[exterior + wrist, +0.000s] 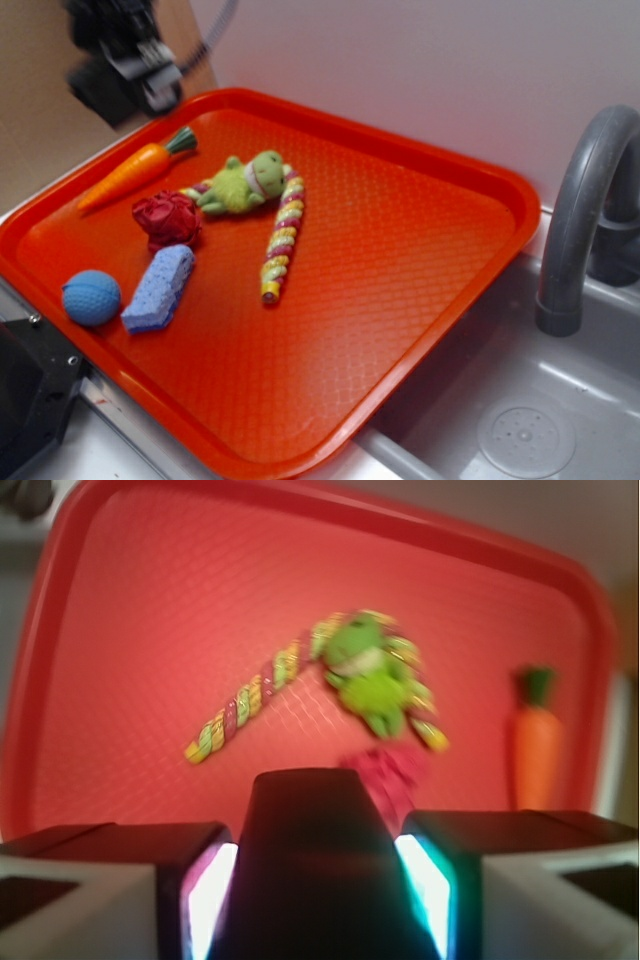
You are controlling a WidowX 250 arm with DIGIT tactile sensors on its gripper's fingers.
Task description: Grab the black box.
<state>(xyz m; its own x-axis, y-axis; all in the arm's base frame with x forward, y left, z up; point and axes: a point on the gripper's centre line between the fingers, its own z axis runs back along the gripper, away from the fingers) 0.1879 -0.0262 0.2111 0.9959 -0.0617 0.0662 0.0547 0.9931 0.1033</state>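
Observation:
A matte black box fills the gap between my two lit finger pads in the wrist view, and my gripper is shut on it. From the exterior view the gripper hangs blurred above the far left corner of the red tray, well above the toys. I cannot pick out the box itself in that blur.
On the tray lie an orange carrot, a green frog toy, a striped rope, a red crumpled cloth, a light blue sponge block and a blue ball. A grey sink with a faucet lies to the right.

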